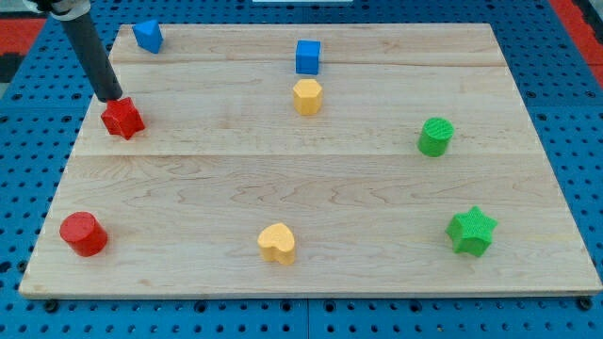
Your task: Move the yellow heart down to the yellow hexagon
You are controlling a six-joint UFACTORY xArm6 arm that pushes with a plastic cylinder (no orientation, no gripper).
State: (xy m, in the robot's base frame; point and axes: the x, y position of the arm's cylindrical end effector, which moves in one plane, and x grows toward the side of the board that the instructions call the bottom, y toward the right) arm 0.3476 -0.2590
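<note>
Near the view's bottom edge, slightly left of centre, lies the yellow heart (277,242): a small, thick block, pale yellow-orange, its two lobes toward the view's top-left and its point toward the bottom-right, resting flat on the wooden board (311,179). Well apart from it, toward the view's top, stands the yellow hexagon (307,96), with a blue cube (308,56) just beside it on its upper side. At the view's upper left, my tip (112,98) touches, or nearly touches, the upper edge of a red star (122,118); the rod carries no claw, so no opening can be reported. Other blocks: a blue block of unclear shape (148,36) at top left, a red cylinder (83,234) at bottom left, a green cylinder (435,137) at right, and a green star (471,231) at lower right.
</note>
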